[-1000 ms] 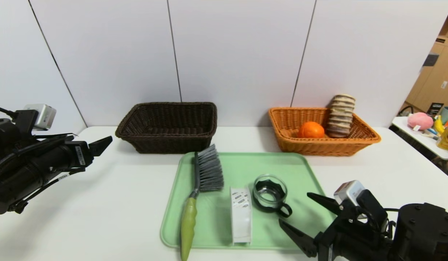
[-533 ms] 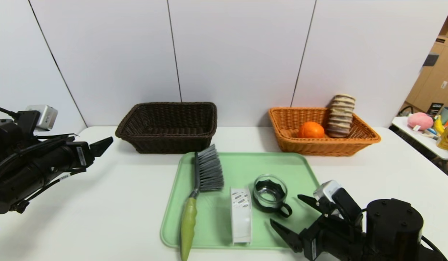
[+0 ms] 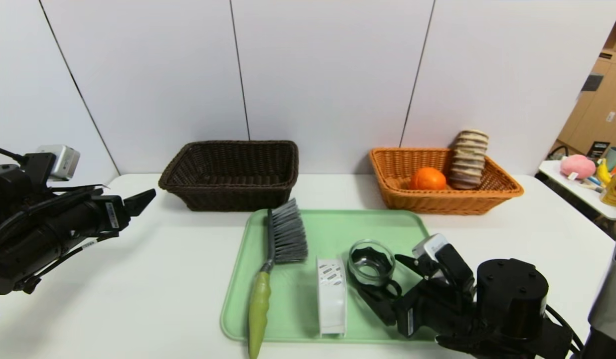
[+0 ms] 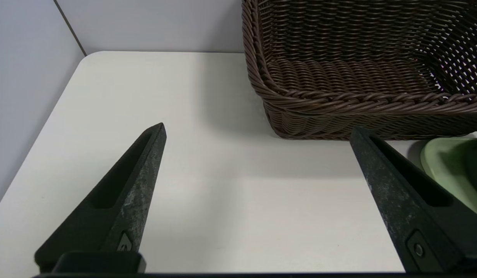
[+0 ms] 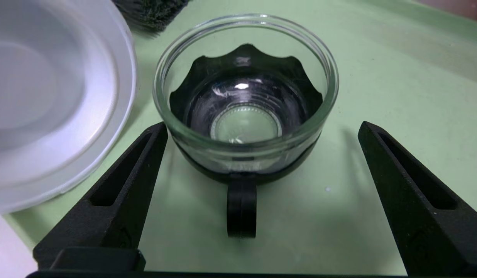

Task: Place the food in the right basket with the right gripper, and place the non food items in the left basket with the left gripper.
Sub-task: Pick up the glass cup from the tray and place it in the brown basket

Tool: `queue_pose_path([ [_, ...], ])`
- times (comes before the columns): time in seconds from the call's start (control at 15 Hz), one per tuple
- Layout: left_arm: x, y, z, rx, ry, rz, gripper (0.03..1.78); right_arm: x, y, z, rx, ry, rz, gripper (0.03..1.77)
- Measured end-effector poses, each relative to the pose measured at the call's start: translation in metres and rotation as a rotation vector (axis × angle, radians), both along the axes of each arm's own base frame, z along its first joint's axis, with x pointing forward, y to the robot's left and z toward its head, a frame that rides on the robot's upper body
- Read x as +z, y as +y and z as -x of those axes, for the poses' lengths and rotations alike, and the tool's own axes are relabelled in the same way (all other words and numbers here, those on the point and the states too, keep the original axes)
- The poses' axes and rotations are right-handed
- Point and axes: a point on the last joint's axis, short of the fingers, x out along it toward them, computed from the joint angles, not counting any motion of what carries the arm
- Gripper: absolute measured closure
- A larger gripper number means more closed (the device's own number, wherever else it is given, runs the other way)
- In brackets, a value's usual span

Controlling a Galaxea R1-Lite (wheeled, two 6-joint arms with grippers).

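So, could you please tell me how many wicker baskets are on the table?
2. The dark brown basket sits behind the green tray's left corner; the orange-tan basket sits behind its right corner. None appears hidden.

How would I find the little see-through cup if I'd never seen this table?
Look at the green tray in the middle of the table. The cup stands near its right side, beside the white spool. It is the only clear glass thing, with a black handle.

No legible text or labels
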Motion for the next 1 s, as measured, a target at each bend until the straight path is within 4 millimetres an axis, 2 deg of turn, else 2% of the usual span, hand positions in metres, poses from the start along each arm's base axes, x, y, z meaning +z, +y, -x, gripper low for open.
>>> queue_pose_path([
  [0.93, 0.0, 0.0, 0.001, 0.001, 0.0, -0.001, 0.12, -0.003, 0.011, -0.016, -0.003, -0.018, -0.017, 0.1],
  [1.0, 0.0, 0.0, 0.001, 0.001, 0.0, -0.001, 0.12, -0.003, 0.011, -0.016, -0.002, -0.018, -0.018, 0.17],
])
